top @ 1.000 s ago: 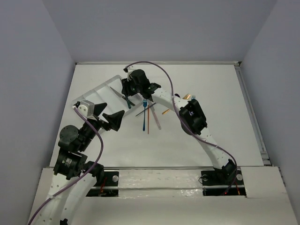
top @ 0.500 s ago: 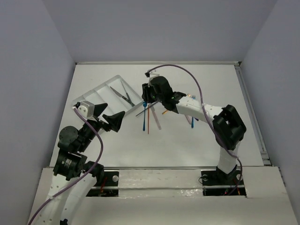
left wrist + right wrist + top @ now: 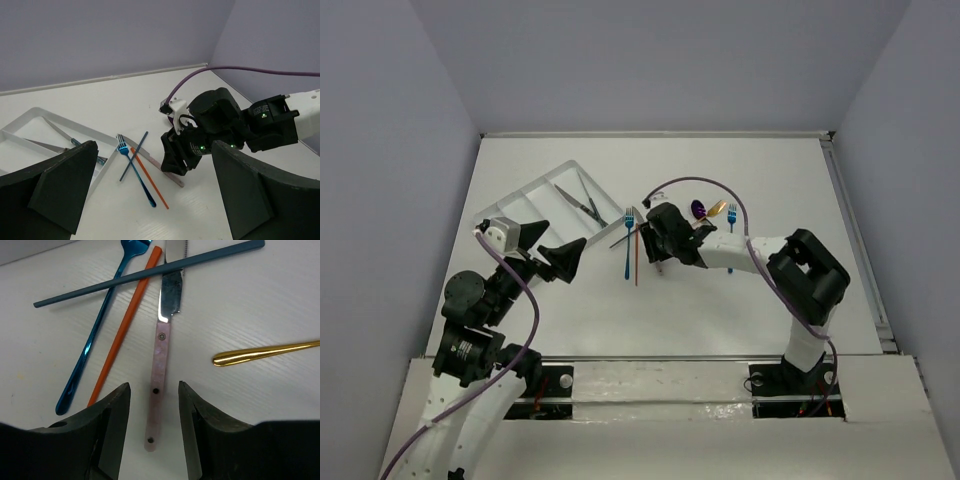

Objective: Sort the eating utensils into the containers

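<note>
Had few pcs [image 3: 582,203] in tray [image 3: 535,190], most left on table [image 3: 740,310]. Had R claw [image 3: 154,390] parted astride pink knife [image 3: 159,365], ungripped; L claw [image 3: 155,170] wide open.

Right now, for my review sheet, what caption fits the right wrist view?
Open right gripper lined up over the pink-handled knife, beside a blue fork, an orange utensil and a gold handle.
</note>
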